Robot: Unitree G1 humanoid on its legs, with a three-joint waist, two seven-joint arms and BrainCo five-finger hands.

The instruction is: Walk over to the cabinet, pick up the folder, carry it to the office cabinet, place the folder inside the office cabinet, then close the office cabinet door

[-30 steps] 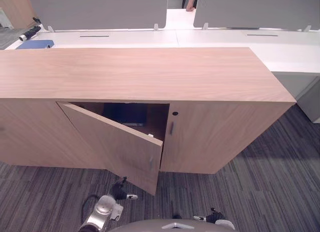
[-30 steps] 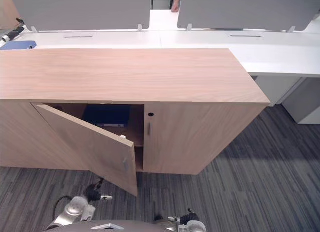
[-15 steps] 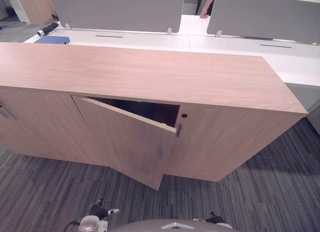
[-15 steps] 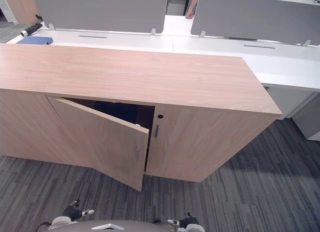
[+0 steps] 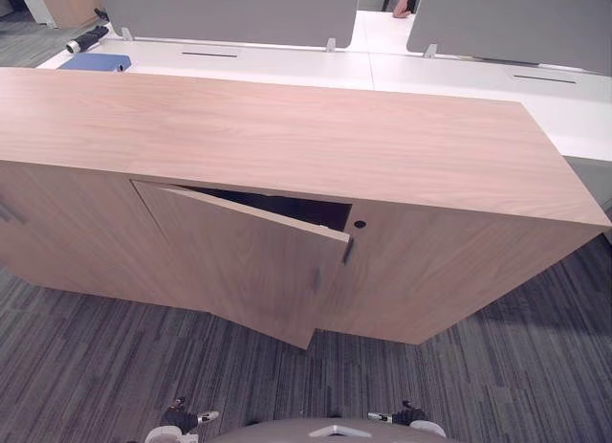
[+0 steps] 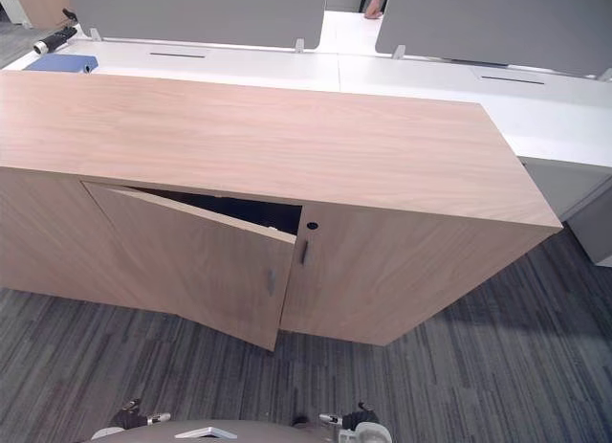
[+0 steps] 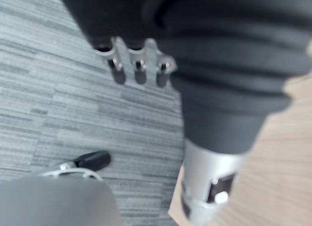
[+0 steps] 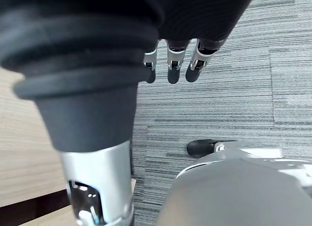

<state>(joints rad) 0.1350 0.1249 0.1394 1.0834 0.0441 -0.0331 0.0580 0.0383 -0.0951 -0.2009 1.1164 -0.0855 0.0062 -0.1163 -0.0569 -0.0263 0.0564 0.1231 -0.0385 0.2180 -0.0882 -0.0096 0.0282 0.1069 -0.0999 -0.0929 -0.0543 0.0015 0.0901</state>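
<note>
Two hands, the left hand (image 7: 139, 70) and right hand (image 8: 175, 67), hang over the carpet (image 5: 497, 366), fingers slack and empty. Beyond, the cabinet (image 5: 287, 142) door (image 5: 249, 266) stands ajar; I cannot tell whether the folder lies in the dark gap behind it.

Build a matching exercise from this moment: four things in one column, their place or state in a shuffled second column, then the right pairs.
Things:
1. left door
2. right door
3. blue flat item
4. right hand

Place or state:
a. on the white desk behind the cabinet
b. fingers relaxed, holding nothing, above the carpet
c. shut flush
d. ajar, swung partway out

Pairs: 1-d, 2-c, 3-a, 4-b
</note>
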